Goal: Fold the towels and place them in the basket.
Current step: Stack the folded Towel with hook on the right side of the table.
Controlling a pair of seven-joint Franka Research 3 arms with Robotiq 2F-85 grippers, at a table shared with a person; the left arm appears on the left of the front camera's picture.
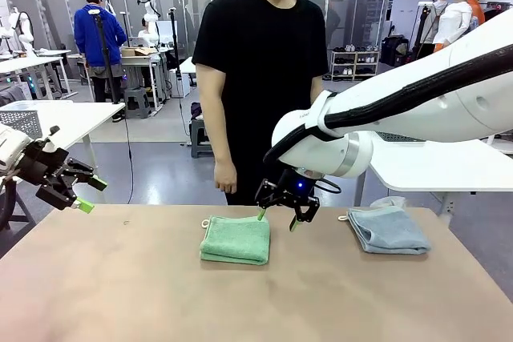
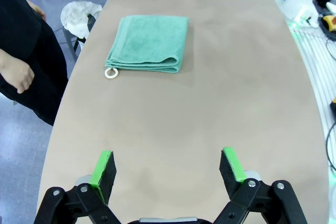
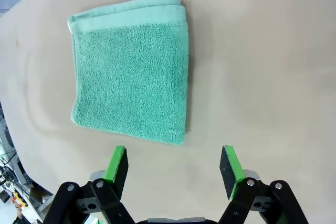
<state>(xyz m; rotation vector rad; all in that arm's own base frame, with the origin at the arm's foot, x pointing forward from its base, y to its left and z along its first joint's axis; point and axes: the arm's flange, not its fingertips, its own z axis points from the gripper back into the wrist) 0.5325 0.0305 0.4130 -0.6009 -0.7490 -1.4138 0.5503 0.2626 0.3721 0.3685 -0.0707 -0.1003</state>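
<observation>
Front view: unlabelled green towel, grey towel.

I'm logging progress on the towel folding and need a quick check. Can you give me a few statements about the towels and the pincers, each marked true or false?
1. The green towel lies folded on the table. True.
2. The right pincer is shut on the green towel. False: it hangs open beside it, holding nothing.
3. The grey-blue towel lies folded to the robot's right of the green one. True.
4. The left pincer grips the grey-blue towel. False: it is open and empty at the table's left edge.
</observation>
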